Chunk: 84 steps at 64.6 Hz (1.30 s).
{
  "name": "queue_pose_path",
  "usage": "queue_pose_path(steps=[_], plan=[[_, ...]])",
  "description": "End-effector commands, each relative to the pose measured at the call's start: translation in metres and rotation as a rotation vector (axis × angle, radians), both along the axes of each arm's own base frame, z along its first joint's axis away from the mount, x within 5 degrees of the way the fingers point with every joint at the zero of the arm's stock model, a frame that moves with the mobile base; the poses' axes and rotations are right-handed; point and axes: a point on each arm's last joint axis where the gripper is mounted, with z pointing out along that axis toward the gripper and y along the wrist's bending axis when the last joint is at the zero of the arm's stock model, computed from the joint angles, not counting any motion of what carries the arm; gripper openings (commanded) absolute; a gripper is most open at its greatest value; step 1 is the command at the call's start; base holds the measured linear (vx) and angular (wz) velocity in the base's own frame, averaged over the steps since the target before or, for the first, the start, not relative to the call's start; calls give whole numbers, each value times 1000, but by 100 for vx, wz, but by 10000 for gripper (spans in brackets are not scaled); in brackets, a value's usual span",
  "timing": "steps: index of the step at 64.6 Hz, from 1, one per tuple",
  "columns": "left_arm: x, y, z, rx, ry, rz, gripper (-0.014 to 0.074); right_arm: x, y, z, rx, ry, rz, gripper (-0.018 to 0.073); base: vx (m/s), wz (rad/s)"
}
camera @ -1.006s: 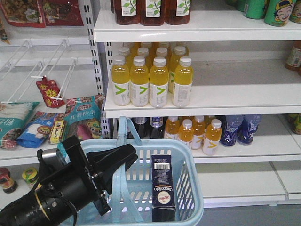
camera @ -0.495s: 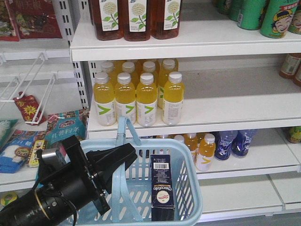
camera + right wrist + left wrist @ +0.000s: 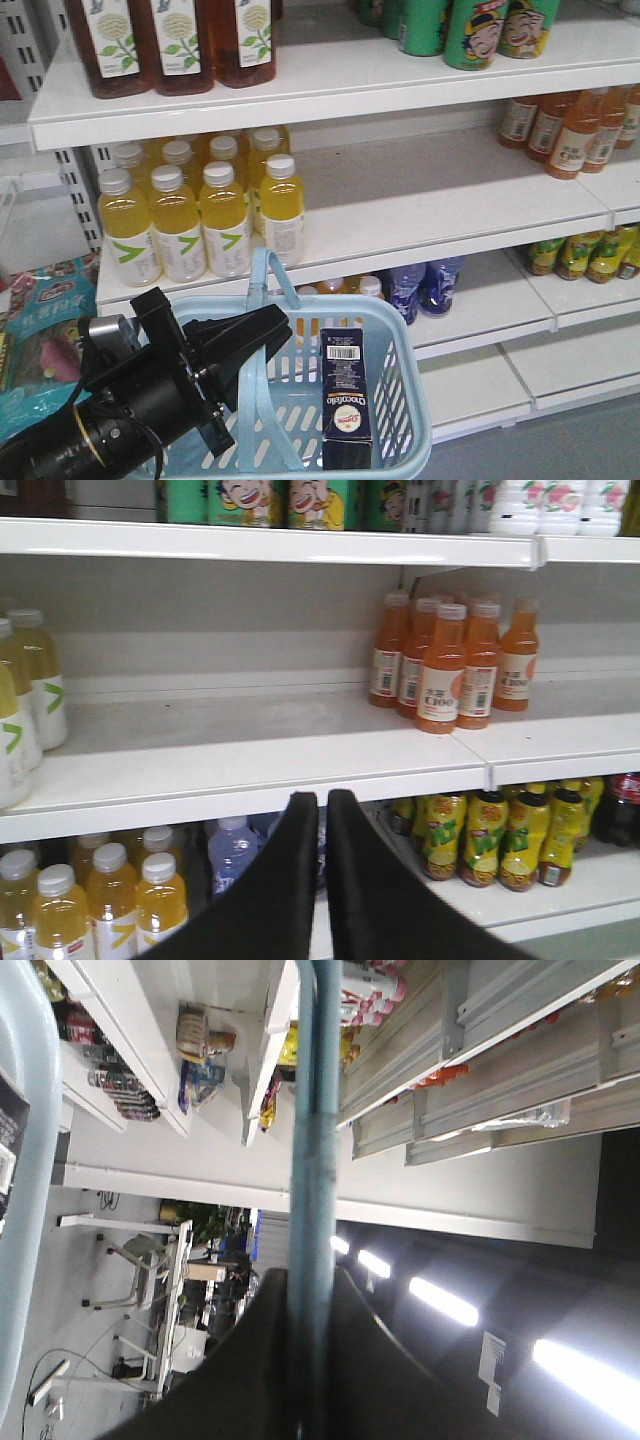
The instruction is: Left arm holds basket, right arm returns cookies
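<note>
In the front view the light blue basket (image 3: 412,395) hangs low in the middle, in front of the shelves. My left gripper (image 3: 262,335) is shut on the basket's raised swing handle (image 3: 262,290). The left wrist view shows that same handle (image 3: 315,1140) running straight between the two black fingers (image 3: 250,1360). The cookies (image 3: 346,400), a dark navy box with a white barcode label on top, stand upright inside the basket at its right side. My right gripper (image 3: 322,800) shows only in its wrist view. It faces the shelves, jaws shut with nothing between them.
Yellow drink bottles (image 3: 200,215) fill the middle shelf behind the basket. Brown tea bottles (image 3: 180,40) and green cans (image 3: 470,25) stand on the top shelf. Orange bottles (image 3: 450,665) stand on the right. Blue bottles (image 3: 425,285) are lower down, and snack packs (image 3: 40,330) lie at the left.
The shelves have slid left in the front view, bringing orange bottles into sight on the right. The basket, the cookies and my left gripper keep the same place in the frame.
</note>
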Motion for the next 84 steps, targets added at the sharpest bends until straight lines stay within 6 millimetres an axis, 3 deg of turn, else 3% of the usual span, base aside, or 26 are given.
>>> queue_pose_path(steps=[1,84], plan=[[-5,2,39,-261,-226,-27,0,0,-1,1,-10,-65,-10,-10,0,-43],[-5,2,39,-261,-226,-27,0,0,-1,1,-10,-65,-10,-10,-4,-57]])
